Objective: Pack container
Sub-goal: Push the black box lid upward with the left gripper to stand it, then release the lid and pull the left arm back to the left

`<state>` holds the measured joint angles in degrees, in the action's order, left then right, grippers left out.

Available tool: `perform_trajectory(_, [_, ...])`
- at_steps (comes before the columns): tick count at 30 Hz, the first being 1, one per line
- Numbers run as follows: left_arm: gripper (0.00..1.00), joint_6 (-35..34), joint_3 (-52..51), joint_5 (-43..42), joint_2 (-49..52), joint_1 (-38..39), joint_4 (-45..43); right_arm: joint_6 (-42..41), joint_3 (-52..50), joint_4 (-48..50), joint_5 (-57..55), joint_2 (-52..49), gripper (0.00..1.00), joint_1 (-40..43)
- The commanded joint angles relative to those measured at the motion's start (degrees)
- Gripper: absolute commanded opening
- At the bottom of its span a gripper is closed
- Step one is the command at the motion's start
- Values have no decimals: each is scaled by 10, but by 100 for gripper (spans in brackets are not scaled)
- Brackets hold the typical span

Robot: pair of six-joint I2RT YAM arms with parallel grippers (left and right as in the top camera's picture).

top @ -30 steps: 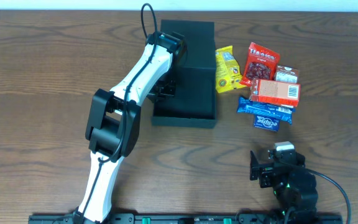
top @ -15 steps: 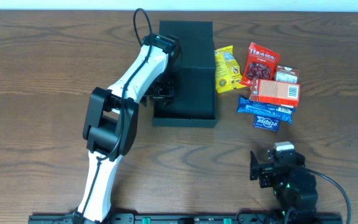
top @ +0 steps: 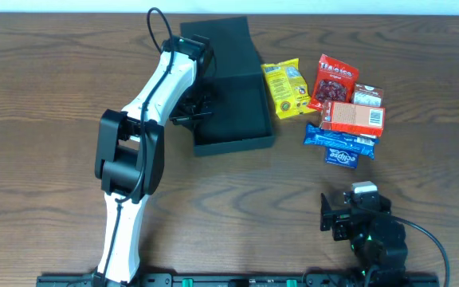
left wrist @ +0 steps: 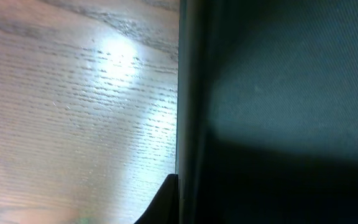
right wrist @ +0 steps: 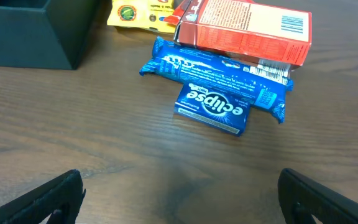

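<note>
The container (top: 233, 112) is a dark green-black box in the back middle of the table, turned slightly askew. Its flap lid (top: 217, 44) stands open at the far end. My left gripper (top: 191, 112) is at the box's left wall and shut on it. In the left wrist view one dark fingertip (left wrist: 165, 202) presses the outside of that wall (left wrist: 191, 93); the other is hidden in the dark inside. My right gripper (top: 354, 206) rests low at the front right, open and holding nothing (right wrist: 179, 199).
Snacks lie right of the box: a yellow packet (top: 287, 88), a red packet (top: 331, 80), an orange-red carton (top: 352, 118), a blue bar (top: 339, 139) and a blue gum pack (top: 341, 157). The carton (right wrist: 247, 28), bar (right wrist: 216, 68) and gum (right wrist: 215, 109) lie ahead of the right gripper.
The left gripper opened briefly and shut again on the box's left wall. Arm and box have shifted left, and the box has turned a little. The right arm has not moved.
</note>
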<state>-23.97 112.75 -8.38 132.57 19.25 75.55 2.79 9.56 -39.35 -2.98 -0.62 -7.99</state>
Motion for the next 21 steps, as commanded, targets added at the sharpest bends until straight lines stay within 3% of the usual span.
perform_trajectory(1, [20, -5, -2, -11, -24, 0, 5, 5, -5, -1, 0, 3, 99, 4])
perform_trajectory(3, [21, -5, -2, -6, -24, 0, 5, 5, -5, 0, 0, 3, 99, 4])
perform_trajectory(5, [6, 6, -2, 2, -24, 0, 5, 5, -5, 0, 0, 3, 99, 4])
perform_trajectory(21, [6, 95, -2, 73, -24, 0, 20, 5, -5, 0, 0, 3, 99, 4])
